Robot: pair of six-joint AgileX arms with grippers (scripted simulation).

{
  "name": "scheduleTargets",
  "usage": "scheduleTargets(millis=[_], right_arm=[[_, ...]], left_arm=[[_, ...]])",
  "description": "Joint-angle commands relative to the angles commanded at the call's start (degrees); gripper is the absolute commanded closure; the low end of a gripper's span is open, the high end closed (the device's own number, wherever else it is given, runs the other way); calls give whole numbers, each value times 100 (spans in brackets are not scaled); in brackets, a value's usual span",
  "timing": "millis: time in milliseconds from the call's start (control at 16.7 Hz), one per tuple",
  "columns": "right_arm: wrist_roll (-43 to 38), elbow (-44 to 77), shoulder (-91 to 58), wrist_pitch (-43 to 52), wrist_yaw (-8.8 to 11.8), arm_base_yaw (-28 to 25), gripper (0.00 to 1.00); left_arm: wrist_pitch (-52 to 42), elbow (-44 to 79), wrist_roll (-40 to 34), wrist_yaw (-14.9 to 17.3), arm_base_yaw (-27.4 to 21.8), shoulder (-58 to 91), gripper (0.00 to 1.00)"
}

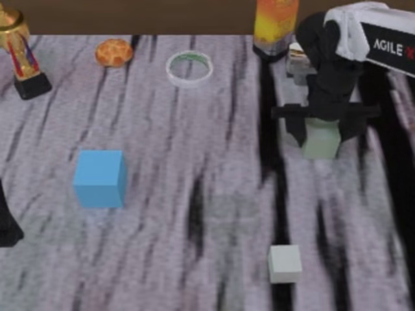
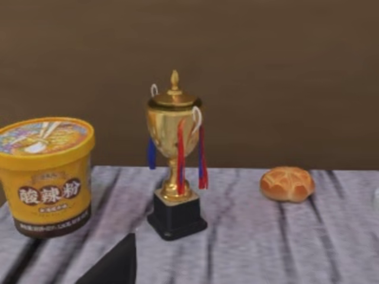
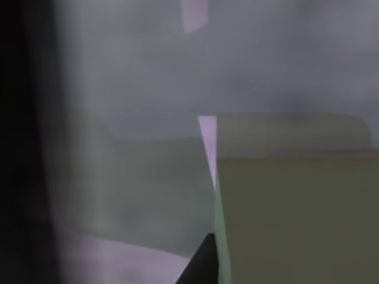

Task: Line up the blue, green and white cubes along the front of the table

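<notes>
The blue cube (image 1: 100, 178) sits on the left half of the table (image 1: 194, 194). Near the front edge, right of centre, is the white cube (image 1: 285, 264). My right gripper (image 1: 322, 133) reaches down at the right rear and is shut on the green cube (image 1: 321, 144), one black finger on each side. Up close, the green cube (image 3: 296, 213) fills much of the right wrist view, with a fingertip (image 3: 201, 266) against its edge. Whether the cube is off the table cannot be told. My left arm (image 1: 6, 223) is parked at the left edge, and one finger (image 2: 115, 266) shows, far out to the side.
Along the back stand a gold trophy (image 1: 19, 52), a bread roll (image 1: 113, 52), a white tape ring (image 1: 189, 68), an orange-yellow container (image 1: 275, 26) and a small silver block (image 1: 297, 61) beside my right arm. A yellow noodle tub (image 2: 46, 177) shows in the left wrist view.
</notes>
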State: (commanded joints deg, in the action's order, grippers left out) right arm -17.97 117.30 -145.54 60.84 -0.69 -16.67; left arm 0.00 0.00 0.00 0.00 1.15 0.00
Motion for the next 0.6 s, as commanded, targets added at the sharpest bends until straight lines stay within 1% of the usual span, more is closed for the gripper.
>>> scheduleTargets(millis=[120,360,600], right_arm=[[-16,201,40,220,-3,4,100],[-8,828,223,1113,0,-30,100],[7,1017,304,1323,4,-49,100]], left_arm=[[0,0,0,0,0,0,0],[0,0,0,0,0,0,0],[0,0,0,0,0,0,0]])
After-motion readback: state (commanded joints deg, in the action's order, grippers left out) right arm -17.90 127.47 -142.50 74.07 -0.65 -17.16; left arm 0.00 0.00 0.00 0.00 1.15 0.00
